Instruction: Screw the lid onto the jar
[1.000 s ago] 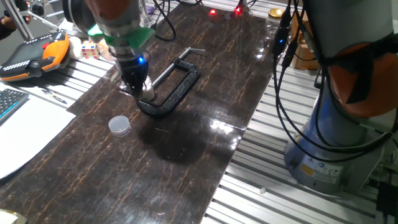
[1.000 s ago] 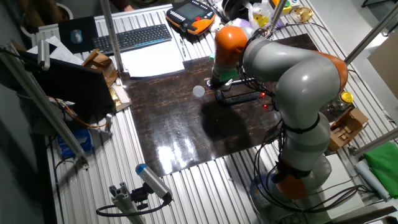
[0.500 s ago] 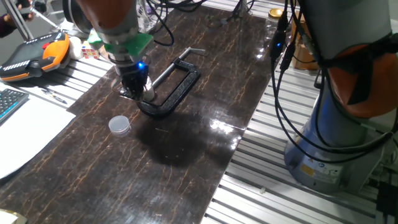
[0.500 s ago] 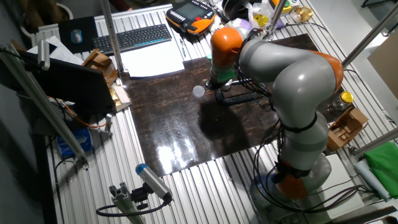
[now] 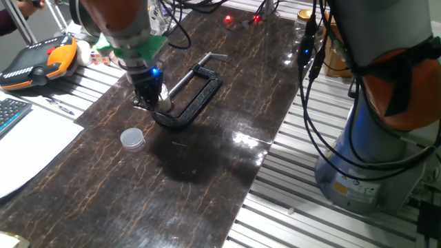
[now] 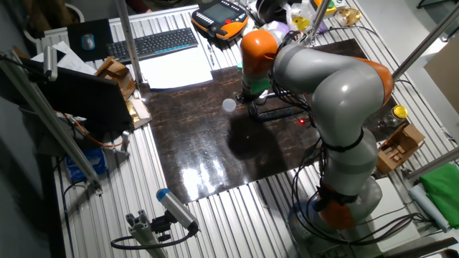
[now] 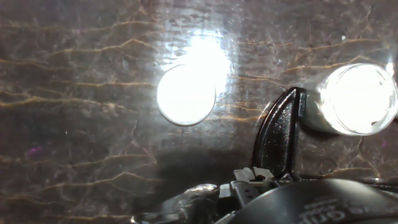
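The hand (image 5: pixel 156 103) is down low over the dark surface (image 5: pixel 227 158), right by the black clamp (image 5: pixel 193 100). Can't tell if it's open or closed. Hand view shows the lid (image 7: pixel 185 94) lying flat, with the jar (image 7: pixel 357 99) off to its right. Another small clear cap (image 5: pixel 131 140) sits apart.

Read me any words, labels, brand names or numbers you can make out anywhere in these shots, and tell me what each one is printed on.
None can be read.
Yellow label on the robot base: print too small to read.
Raised lettering on the gripper housing in the hand view: cut off and blurred.
Keyboard keys: too small.
The lid, jar and C-clamp: no text visible.
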Robot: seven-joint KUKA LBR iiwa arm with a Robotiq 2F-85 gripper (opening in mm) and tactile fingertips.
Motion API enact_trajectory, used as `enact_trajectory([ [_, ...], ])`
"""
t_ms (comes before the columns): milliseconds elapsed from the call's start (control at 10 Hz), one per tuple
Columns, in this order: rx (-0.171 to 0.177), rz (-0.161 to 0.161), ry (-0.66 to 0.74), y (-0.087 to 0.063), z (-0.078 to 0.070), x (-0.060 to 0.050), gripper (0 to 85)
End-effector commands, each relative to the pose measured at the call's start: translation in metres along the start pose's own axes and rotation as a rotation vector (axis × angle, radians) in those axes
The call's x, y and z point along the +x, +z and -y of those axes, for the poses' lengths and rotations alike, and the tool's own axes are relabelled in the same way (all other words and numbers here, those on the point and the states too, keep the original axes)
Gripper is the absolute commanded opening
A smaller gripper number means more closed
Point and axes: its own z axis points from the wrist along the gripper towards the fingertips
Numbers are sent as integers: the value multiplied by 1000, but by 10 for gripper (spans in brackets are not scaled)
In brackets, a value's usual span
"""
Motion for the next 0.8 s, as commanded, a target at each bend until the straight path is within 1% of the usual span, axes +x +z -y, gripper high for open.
enact_trajectory([
  [0, 0, 1, -15, 0, 0, 0, 7],
  [100, -22, 13, -13, -1, 0, -3, 130],
  [200, -23, 24, -10, 0, -1, -6, 300],
  [300, -26, 34, 1, 2, -5, -8, 370],
  [500, 15, 49, 9, 4, -15, -16, 433],
  [600, 20, 50, 27, 7, -19, -21, 487],
  [700, 15, 51, 38, 11, -22, -26, 533],
])
